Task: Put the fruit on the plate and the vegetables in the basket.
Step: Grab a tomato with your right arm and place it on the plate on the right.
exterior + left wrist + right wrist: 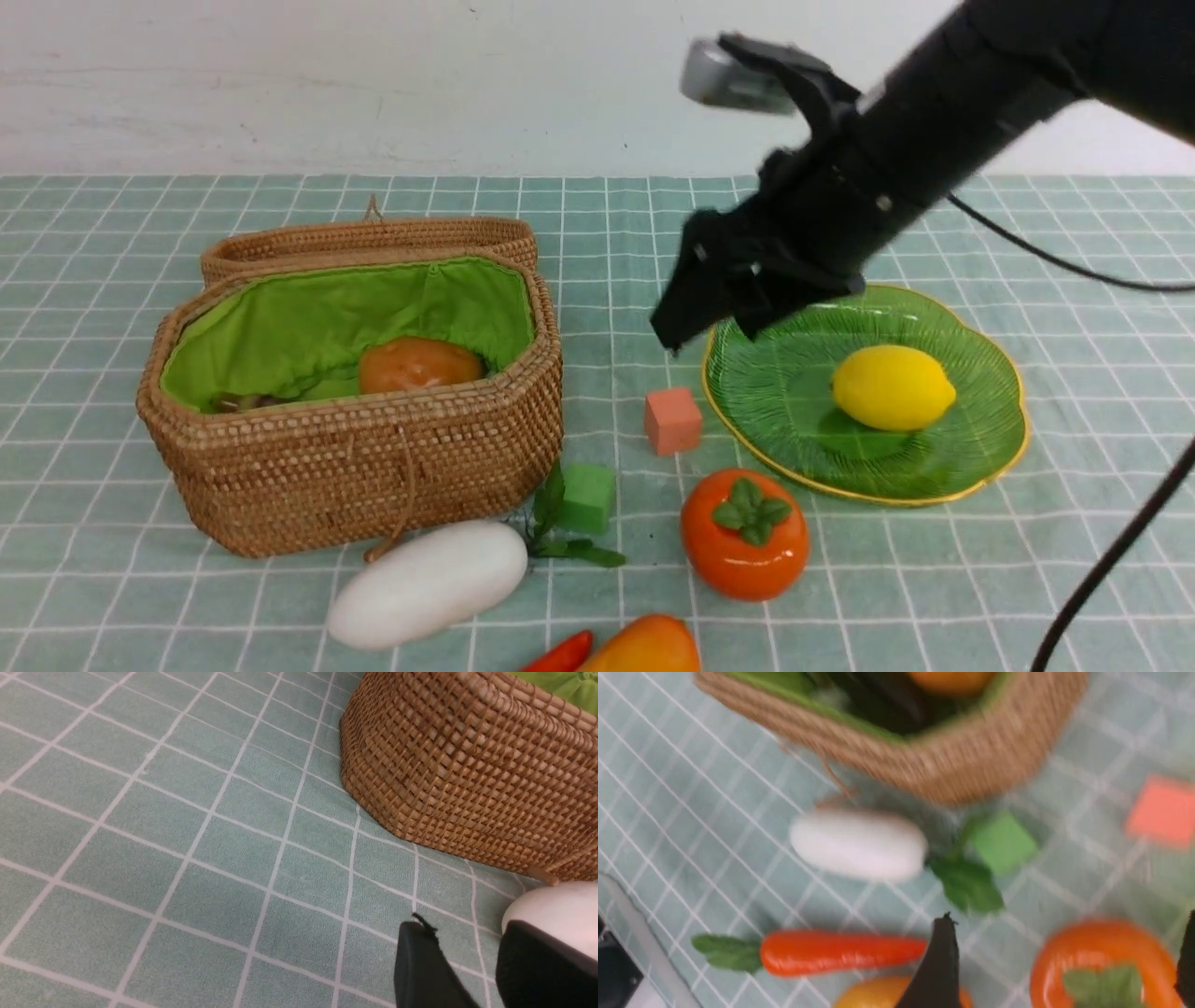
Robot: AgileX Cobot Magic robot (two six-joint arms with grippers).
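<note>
Wicker basket (355,467), brown weave with bright green lining and its lid hinged back, sits left of centre in the front view. A brown-orange potato (417,364) lies inside it. The green ribbed leaf-shaped plate (794,411), with a thin yellow rim, sits right of centre and carries the glossy yellow lemon (892,387). Right gripper (709,322) hangs over the plate's left edge, fingers spread wide, holding nothing. White oblong radish (429,583), green leaves attached, lies lower centre-left, just in front of the basket. Orange-red persimmon (744,534) with a green leaf cap stands on the cloth (1074,579) near the plate's lower-left rim. Yellow-orange mango (644,649) and red carrot (560,653) are cut off by the bottom edge. Left gripper (462,933) is beside the radish's end, fingers narrowly apart, only cloth between them.
</note>
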